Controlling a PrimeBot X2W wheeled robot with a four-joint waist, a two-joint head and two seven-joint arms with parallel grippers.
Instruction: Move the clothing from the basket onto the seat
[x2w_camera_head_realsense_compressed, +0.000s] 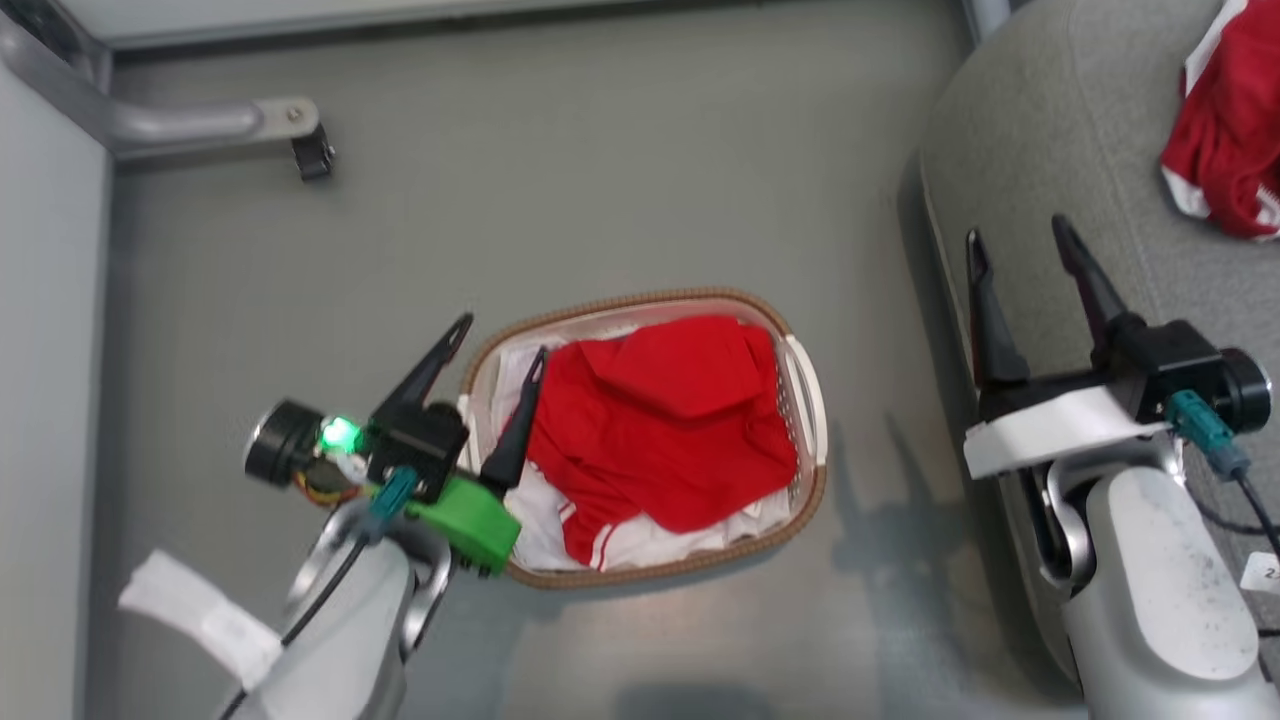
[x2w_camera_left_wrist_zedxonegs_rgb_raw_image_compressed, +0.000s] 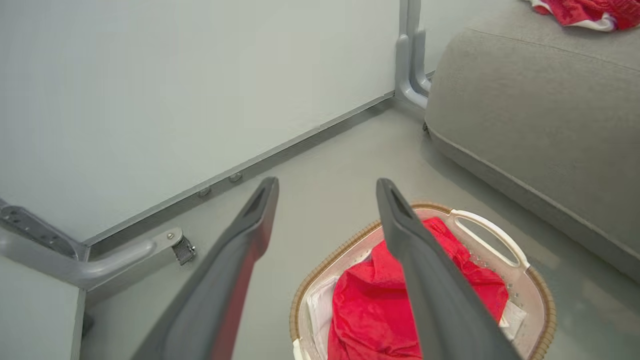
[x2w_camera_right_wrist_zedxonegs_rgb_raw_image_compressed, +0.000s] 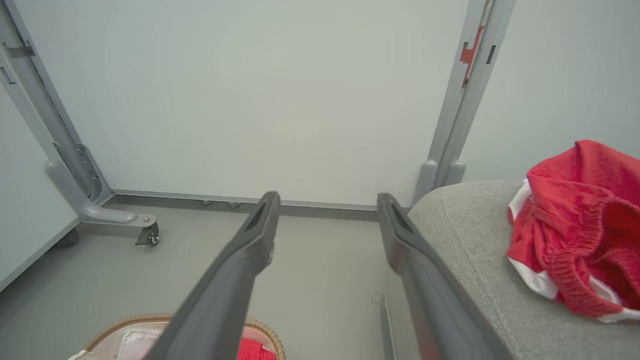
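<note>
The basket (x2w_camera_head_realsense_compressed: 640, 303) is seen on the grey floor (x2w_camera_head_realsense_compressed: 600, 150), beside the seat (x2w_camera_head_realsense_compressed: 1050, 150). Red clothing (x2w_camera_head_realsense_compressed: 670, 420) is heaped in it over white cloth (x2w_camera_head_realsense_compressed: 535, 520). A second red garment (x2w_camera_head_realsense_compressed: 1230, 130) is laid on the seat. The left gripper (x2w_camera_head_realsense_compressed: 502, 338) is held spread and empty, one fingertip over the basket's left end. The right gripper (x2w_camera_head_realsense_compressed: 1016, 232) is spread and empty at the seat's edge.

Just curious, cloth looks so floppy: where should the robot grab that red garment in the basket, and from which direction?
Probably pinch the raised fold on top of the red garment, coming straight down from above: the walls of the basket block the sides, and the open left pincer is nearest.
</note>
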